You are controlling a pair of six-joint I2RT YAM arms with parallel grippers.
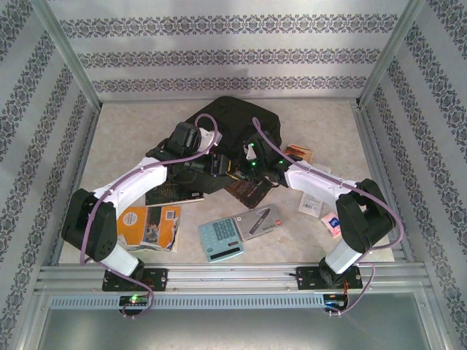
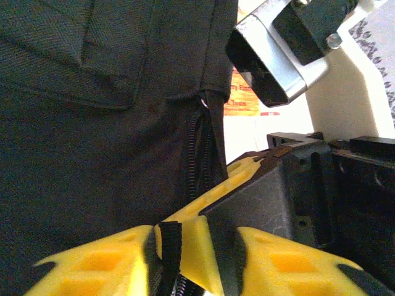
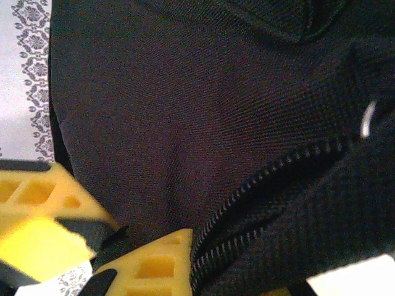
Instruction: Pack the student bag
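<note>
Bag [image 1: 228, 120] lies at the far centre of the tabletop [image 1: 131, 138]. Right pincer [image 3: 102, 243] is pressed together on bag fabric beside the zipper [image 3: 271, 172]. Left pincer [image 2: 191, 250] sits adjacent; its grip cannot be told.

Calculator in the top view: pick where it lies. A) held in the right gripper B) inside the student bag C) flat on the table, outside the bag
C: the calculator lies flat on the table, clear of the student bag.
</note>
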